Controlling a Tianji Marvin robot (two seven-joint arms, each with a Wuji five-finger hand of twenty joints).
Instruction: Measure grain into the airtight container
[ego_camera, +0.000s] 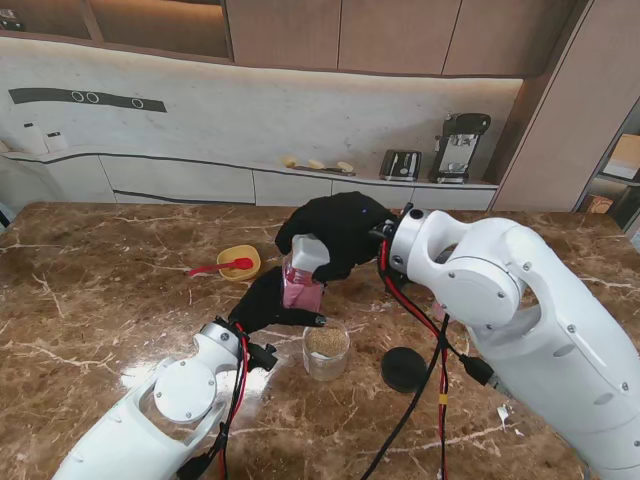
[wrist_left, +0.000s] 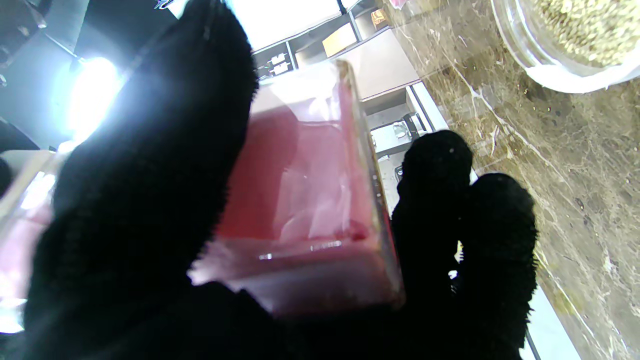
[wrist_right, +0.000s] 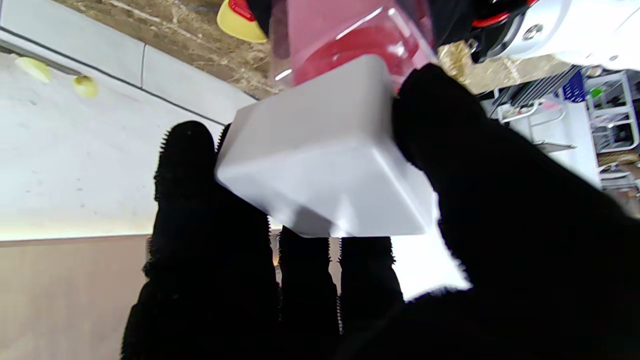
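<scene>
The pink container is held upright above the table by the left hand, whose fingers are wrapped around its lower walls, while its white lid is gripped from on top by the closed fingers of the right hand. Whether the lid is being seated or lifted cannot be told. Just beside it, nearer to me, a glass cup of grain stands untouched, so the pouring is judged not yet done; a yellow bowl with a red spoon sits well to the left
</scene>
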